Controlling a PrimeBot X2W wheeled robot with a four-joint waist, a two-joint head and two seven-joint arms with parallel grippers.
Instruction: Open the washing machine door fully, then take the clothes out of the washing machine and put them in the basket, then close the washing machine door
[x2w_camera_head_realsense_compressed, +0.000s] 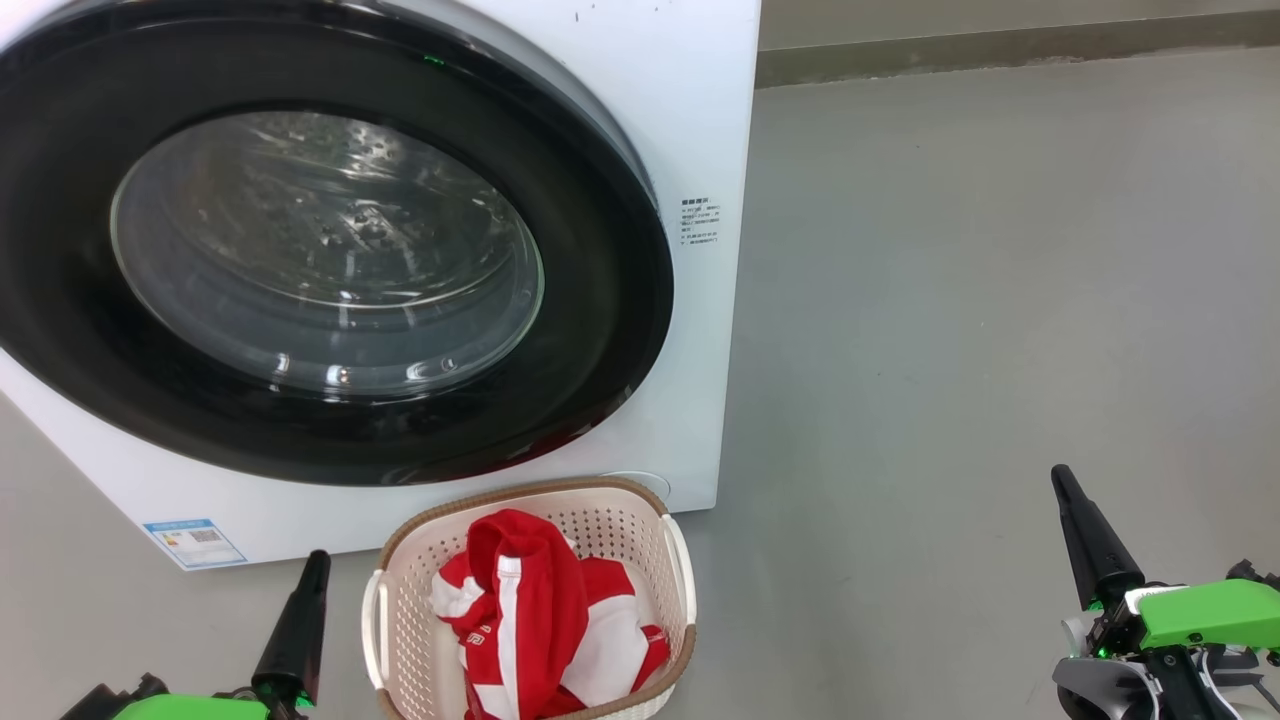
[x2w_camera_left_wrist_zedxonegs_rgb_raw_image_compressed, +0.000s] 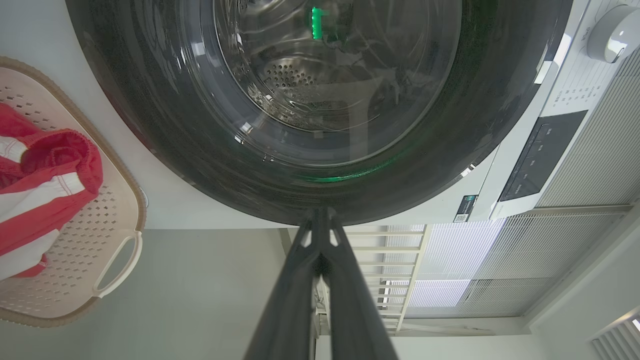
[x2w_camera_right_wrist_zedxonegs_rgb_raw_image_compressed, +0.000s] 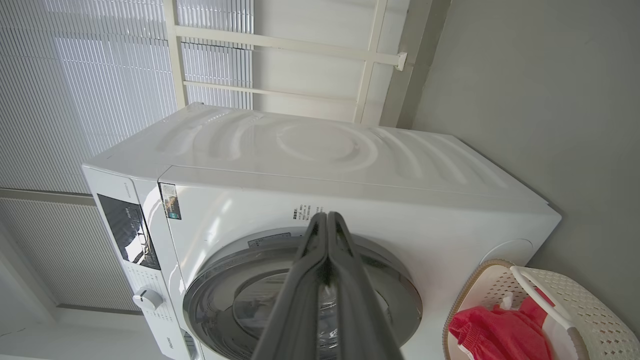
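A: Red fabric: the clothes (x2w_camera_head_realsense_compressed: 530, 620) lie heaped in the basket (x2w_camera_head_realsense_compressed: 520, 488), on the floor (x2w_camera_head_realsense_compressed: 950, 300) just in front of the washing machine (x2w_camera_head_realsense_compressed: 700, 120). Soft, light, floppy. Best held by pinching a bunched fold.
B: Noted. The washing machine door (x2w_camera_head_realsense_compressed: 610, 330) looks shut flush. Rigid; the glossy rim is likely slippery. Press the rim, not the glass.
A: Jaws?
B: Left jaws and right jaws are both pressed together and empty. Open floor to the right; the basket crowds the door's lower edge.
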